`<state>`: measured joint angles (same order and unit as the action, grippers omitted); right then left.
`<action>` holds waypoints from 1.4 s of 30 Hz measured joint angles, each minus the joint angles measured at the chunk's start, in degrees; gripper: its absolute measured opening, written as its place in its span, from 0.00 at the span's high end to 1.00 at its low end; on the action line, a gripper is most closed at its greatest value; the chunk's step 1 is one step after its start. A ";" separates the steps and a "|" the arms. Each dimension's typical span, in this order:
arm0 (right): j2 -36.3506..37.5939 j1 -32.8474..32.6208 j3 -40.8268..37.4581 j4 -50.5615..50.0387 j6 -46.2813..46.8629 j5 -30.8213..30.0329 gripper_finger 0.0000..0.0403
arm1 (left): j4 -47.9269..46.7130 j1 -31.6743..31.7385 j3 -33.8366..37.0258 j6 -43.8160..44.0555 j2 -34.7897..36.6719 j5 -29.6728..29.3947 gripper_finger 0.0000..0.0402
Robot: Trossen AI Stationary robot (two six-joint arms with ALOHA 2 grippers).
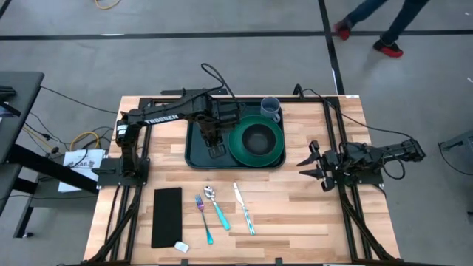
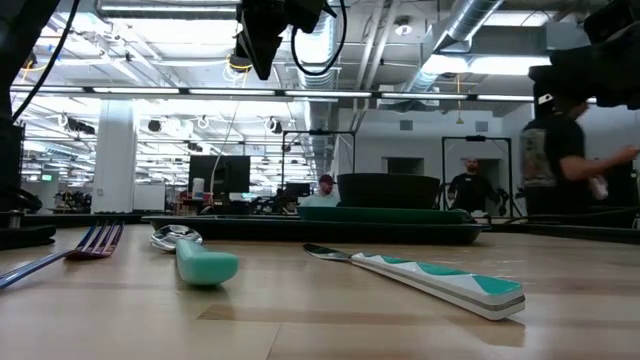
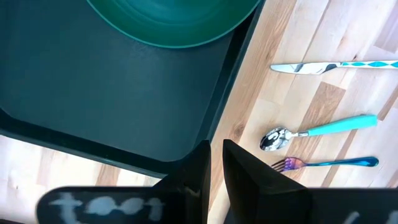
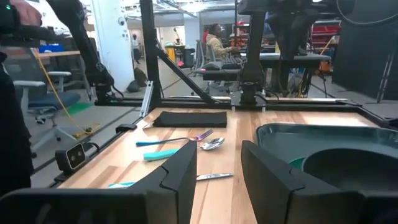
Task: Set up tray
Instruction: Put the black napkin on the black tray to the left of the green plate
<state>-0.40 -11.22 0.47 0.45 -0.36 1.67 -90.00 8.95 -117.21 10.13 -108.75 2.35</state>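
Note:
The dark green tray (image 1: 198, 151) lies at the table's far middle. On its right half sits a round green plate (image 1: 275, 144) with a dark bowl (image 1: 256, 138) on it. My left gripper (image 1: 216, 151) hangs over the tray's near rim (image 3: 124, 158), left of the plate, pointing straight down. Its fingers (image 3: 245, 174) stand a narrow slit apart with nothing between them. My right gripper (image 1: 313, 167) waits open and level at the table's right side, touching nothing. Its own view looks across the table at the tray (image 4: 280, 134).
A fork (image 1: 204, 219), a teal-handled spoon (image 1: 217, 207) and a knife (image 1: 244, 209) lie side by side near the front edge, with a black napkin (image 1: 167, 216) to their left. A grey-blue cup (image 1: 270, 108) stands at the tray's far right corner. A person walks beyond the table.

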 joint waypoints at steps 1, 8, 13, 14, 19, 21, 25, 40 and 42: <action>0.00 0.00 0.00 -0.02 -0.04 -0.04 0.71 | -0.01 0.00 0.00 -0.28 0.00 0.00 0.93; 0.00 0.00 0.01 0.00 -0.06 -0.07 0.71 | -0.01 -3.31 0.00 -13.11 0.09 0.32 0.93; 0.00 0.00 0.02 0.00 -0.07 -0.08 0.71 | 0.18 -5.42 3.81 -13.56 1.80 0.15 0.93; 0.00 0.00 0.00 -0.01 -0.07 -0.13 0.71 | 0.13 -5.42 5.63 -13.60 2.68 -0.06 0.93; 0.04 0.00 0.02 -0.02 -0.08 -0.15 0.71 | -0.16 -4.29 17.55 -13.90 12.24 -0.77 0.93; 0.04 0.00 0.01 -0.02 -0.08 -0.16 0.71 | 0.05 -3.64 22.57 -13.83 17.45 -0.74 0.93; 0.04 0.00 0.01 -0.02 -0.08 -0.29 0.71 | -0.12 -2.47 31.86 -10.50 28.40 -0.83 0.93; 0.04 0.00 0.01 -0.02 -0.08 -0.27 0.71 | 5.60 -8.29 58.34 -0.45 42.60 11.35 0.93; 0.04 0.00 0.00 -0.02 -0.08 -0.26 0.71 | 10.25 -10.66 61.08 0.71 42.53 12.34 0.93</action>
<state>-0.36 -11.22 0.47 0.43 -0.45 1.41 -79.75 -1.71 -56.13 10.85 -66.22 14.69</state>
